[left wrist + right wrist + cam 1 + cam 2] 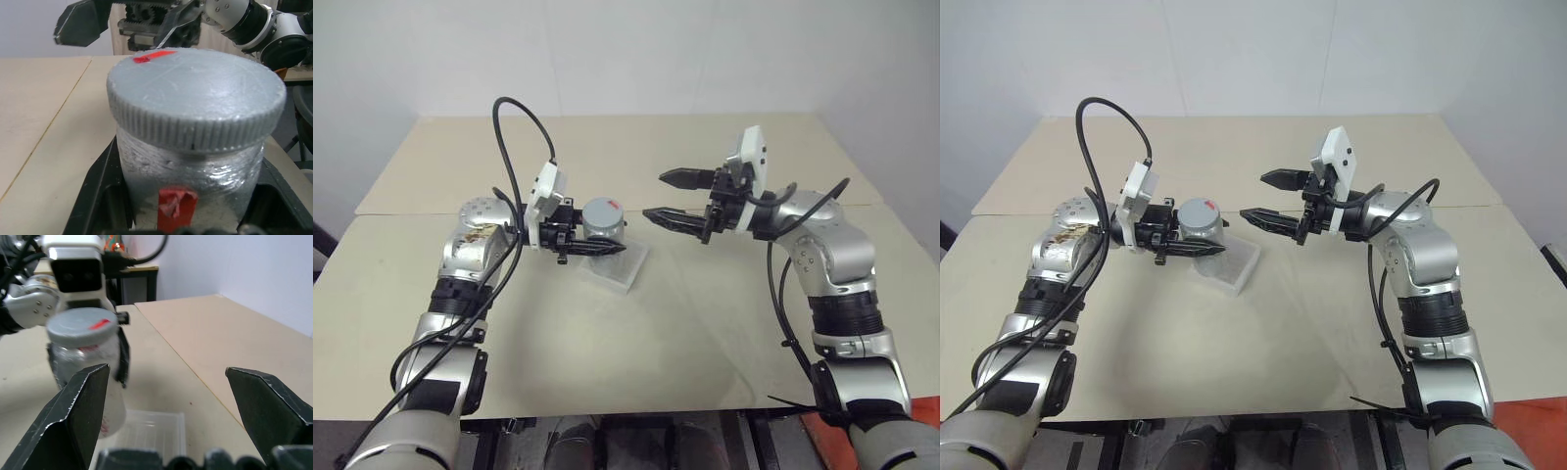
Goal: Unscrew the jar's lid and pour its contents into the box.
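While the left gripper (590, 248) is clamped on the jar (190, 181), it holds it in the air above the box (625, 269), which lies on the table (705, 323). Its black fingers (95, 196) press the clear wall on both sides, with a red mark facing the wrist camera. Screwed on top, the grey lid (602, 213) also carries a red mark. To its right, the right gripper (671, 199) points at the lid with its fingers wide apart, close by but not touching.
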Robot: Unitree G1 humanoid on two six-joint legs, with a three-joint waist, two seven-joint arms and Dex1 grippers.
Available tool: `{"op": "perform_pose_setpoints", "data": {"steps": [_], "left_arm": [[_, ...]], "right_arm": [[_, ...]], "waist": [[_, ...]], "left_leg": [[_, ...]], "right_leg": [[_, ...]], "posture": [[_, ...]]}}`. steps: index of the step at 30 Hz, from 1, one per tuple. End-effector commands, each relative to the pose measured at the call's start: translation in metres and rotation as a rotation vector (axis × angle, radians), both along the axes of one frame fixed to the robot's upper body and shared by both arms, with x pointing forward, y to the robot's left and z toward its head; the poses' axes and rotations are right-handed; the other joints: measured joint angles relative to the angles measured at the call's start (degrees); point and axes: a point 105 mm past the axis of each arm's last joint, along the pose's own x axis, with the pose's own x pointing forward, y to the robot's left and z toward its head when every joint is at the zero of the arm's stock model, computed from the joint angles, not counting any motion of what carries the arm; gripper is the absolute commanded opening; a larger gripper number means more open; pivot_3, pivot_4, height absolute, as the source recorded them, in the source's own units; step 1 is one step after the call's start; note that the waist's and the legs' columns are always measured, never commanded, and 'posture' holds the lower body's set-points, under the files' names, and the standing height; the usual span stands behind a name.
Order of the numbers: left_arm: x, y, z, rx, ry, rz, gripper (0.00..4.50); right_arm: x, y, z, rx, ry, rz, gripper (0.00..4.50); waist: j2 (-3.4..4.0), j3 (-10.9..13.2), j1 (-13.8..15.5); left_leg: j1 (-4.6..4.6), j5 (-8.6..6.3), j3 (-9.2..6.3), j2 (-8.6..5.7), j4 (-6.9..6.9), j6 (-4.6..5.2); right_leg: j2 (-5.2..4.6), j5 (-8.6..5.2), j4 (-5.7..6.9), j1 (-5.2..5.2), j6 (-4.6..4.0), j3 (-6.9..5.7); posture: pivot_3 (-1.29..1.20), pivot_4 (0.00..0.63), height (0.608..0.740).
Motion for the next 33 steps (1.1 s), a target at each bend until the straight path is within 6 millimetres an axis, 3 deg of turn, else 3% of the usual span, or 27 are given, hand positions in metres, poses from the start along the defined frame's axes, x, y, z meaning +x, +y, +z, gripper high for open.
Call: {"op": "perform_pose_setpoints", "data": {"steps": [1,19,33], "left_arm": [[0.003,-0.003,0.011,-0.019,-0.039,0.002,2.0],[0.007,-0.01,0.012,-0.032,-0.043,-0.006,2.0],[0.005,-0.007,0.012,-0.026,-0.049,-0.006,2.0]], "right_arm": [[-0.017,0.01,0.015,0.017,-0.062,0.064,4.43],[-0.013,0.058,0.013,-0.009,-0.079,0.093,4.43],[0.0,0.055,0.01,-0.017,-0.063,0.052,4.43]], "waist": [[0.0,0.0,0.0],[0.0,0.0,0.0],[0.0,0.0,-0.2]], "left_leg": [[0.01,0.0,0.0,0.0,0.0,0.0],[0.0,0.0,-0.01,-0.02,0.0,0.0],[0.01,0.0,0.0,-0.02,0.0,0.0]], "right_leg": [[0.0,0.0,0.0,0.01,0.0,0.0],[0.0,0.0,0.01,0.0,0.0,-0.01],[0.0,0.0,0.01,0.0,0.0,-0.01]], "posture": [[0.0,0.15,0.74],[0.0,0.15,0.74],[0.0,0.15,0.74]]}}
